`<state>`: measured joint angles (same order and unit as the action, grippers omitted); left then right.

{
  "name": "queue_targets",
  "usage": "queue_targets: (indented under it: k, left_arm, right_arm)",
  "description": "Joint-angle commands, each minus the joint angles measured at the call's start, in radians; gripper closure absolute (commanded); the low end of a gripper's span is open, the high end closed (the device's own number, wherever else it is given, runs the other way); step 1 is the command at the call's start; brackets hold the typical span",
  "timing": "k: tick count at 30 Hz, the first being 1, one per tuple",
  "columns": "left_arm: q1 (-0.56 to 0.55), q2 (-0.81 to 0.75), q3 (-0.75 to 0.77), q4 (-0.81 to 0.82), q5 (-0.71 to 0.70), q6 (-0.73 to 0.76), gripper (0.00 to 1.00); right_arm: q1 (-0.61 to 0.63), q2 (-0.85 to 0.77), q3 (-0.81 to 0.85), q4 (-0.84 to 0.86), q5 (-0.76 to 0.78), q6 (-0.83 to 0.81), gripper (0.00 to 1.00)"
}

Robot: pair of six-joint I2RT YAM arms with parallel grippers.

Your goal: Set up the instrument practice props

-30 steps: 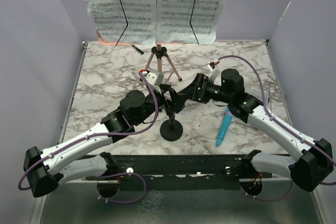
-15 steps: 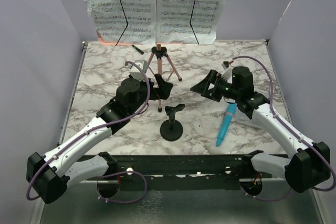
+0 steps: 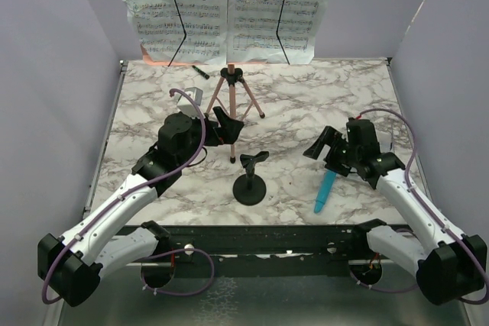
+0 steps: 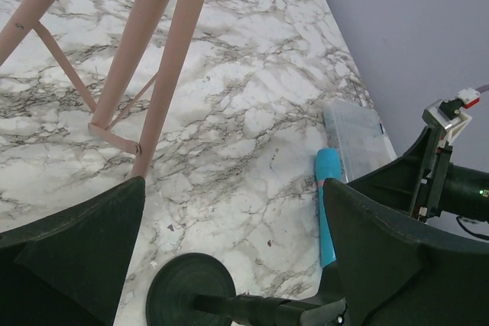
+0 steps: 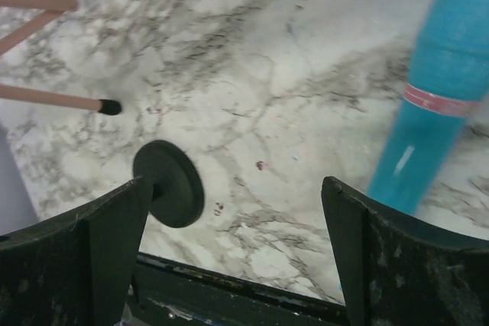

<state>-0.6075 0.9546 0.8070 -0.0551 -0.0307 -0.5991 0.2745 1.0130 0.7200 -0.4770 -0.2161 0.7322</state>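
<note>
The pink music stand [image 3: 231, 89] stands on tripod legs at the table's back middle; its legs also show in the left wrist view [image 4: 157, 51]. White sheet-music pages [image 3: 225, 9] rest on it. The small black mic stand [image 3: 250, 181] stands upright on its round base in the front middle, empty. It also shows in the left wrist view [image 4: 191, 295] and right wrist view [image 5: 170, 183]. The blue toy microphone [image 3: 327, 188] lies flat on the table right of it. My left gripper [image 3: 227, 127] is open and empty beside the tripod's front leg. My right gripper [image 3: 321, 145] is open and empty above the microphone's far end.
A small black-green stick [image 3: 200, 72] lies at the back left near the pages. Grey walls close in the marble table [image 3: 153, 104] on three sides. A black rail [image 3: 260, 238] runs along the front edge.
Both grippers have let go of the mic stand and drawn apart. The left arm moved back and left toward the tripod. The right arm moved right and nearer, over the microphone.
</note>
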Motion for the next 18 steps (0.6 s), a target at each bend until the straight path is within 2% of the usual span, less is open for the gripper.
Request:
queue_targets:
  k: [1, 6, 11, 18]
  left_arm:
    - [0.008, -0.011, -0.016, 0.007, 0.057, -0.008, 0.01]
    - [0.009, -0.016, -0.030, 0.036, 0.059, -0.011, 0.01]
    - [0.009, -0.023, -0.030, 0.045, 0.065, -0.006, 0.01]
    - [0.011, -0.039, -0.036, 0.048, 0.060, -0.003, 0.01]
  right_arm:
    - [-0.004, -0.069, -0.052, -0.186, 0.238, 0.083, 0.04]
    - [-0.004, -0.110, -0.111, -0.232, 0.378, 0.178, 0.06]
    - [-0.004, -0.056, -0.120, -0.177, 0.454, 0.106, 0.09]
    - [-0.004, 0.100, -0.100, -0.086, 0.505, 0.003, 0.14]
